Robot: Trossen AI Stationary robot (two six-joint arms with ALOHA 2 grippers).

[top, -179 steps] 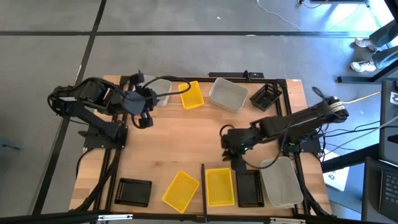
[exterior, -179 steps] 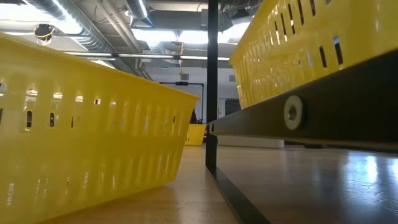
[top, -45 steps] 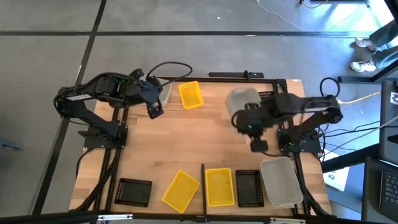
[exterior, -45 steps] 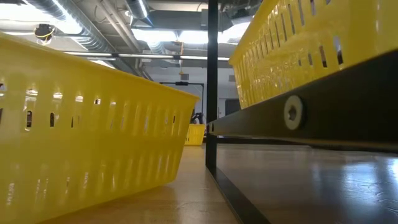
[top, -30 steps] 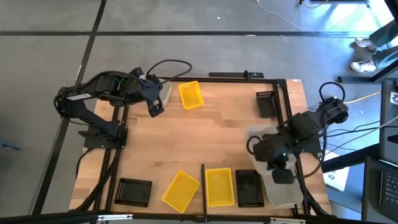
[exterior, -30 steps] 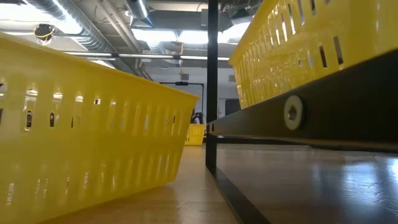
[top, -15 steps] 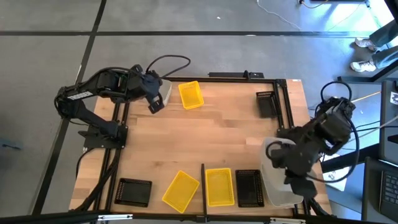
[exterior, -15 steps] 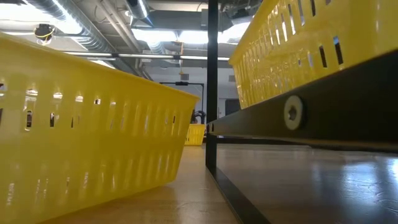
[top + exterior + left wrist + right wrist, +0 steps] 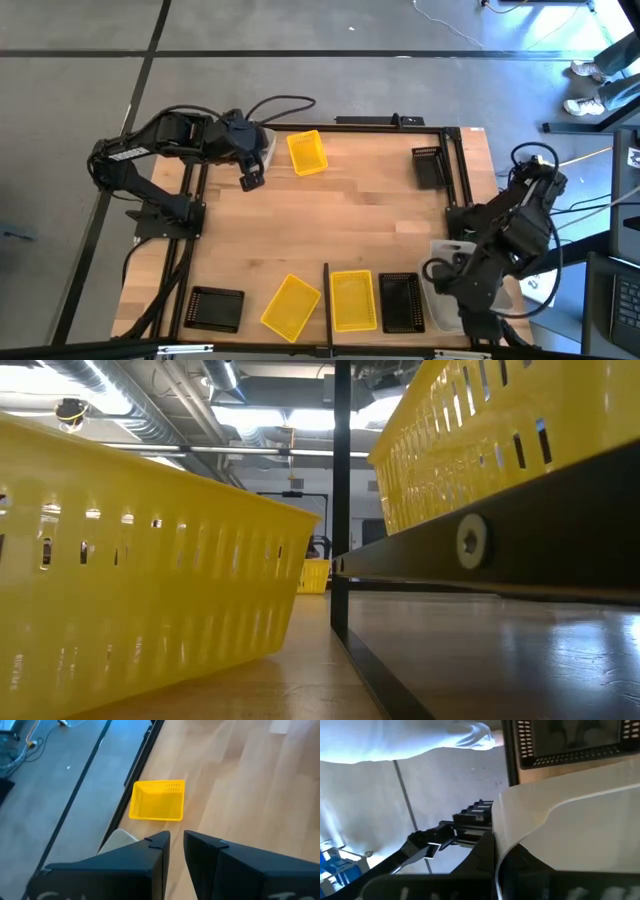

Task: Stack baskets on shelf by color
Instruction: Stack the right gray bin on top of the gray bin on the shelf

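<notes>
Right gripper [image 9: 470, 300]: high over the grey-white baskets [image 9: 441, 300] at the shelf's [image 9: 395, 262] right end; fingers clamp a translucent basket wall [image 9: 560, 830], apparently the upper one.
Left gripper [image 9: 250, 180]: idle at the table's far left, jaws nearly closed, empty, near a yellow basket [image 9: 307, 152].

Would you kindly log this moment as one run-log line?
right gripper: holds translucent basket over shelf's translucent stack | left gripper: jaws nearly closed, empty, beside yellow basket
</notes>
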